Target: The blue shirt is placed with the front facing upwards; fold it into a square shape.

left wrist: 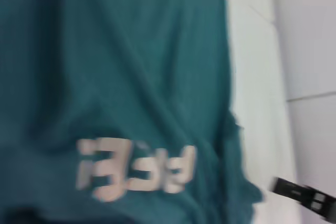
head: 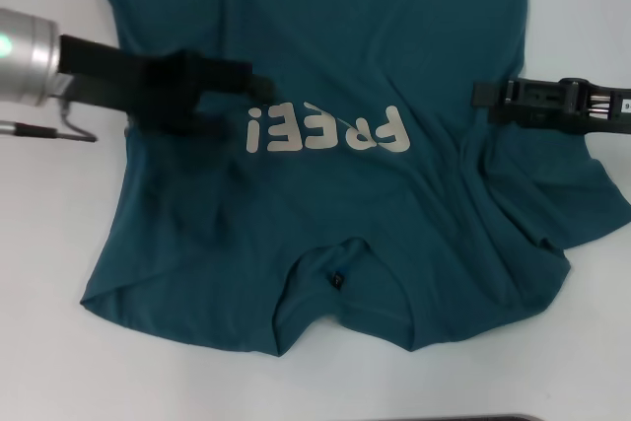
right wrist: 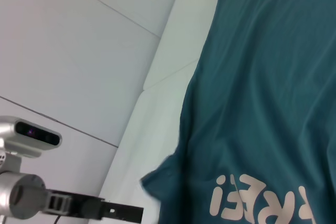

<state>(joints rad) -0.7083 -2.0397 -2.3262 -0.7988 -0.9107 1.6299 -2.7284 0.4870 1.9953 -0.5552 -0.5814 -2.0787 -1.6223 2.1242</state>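
Blue shirt (head: 355,56) lying front-up and rumpled on the white worktop (head: 39,273), collar nearest the robot. Left end effector (head: 258,88) over its left side, right end effector (head: 478,96) at its right edge; finger states cannot be told.

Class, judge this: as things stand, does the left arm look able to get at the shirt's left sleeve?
Probably yes. The left gripper already hangs over the blue shirt beside the lettering, near that sleeve, and nothing lies between them. The right gripper sits at the opposite edge.
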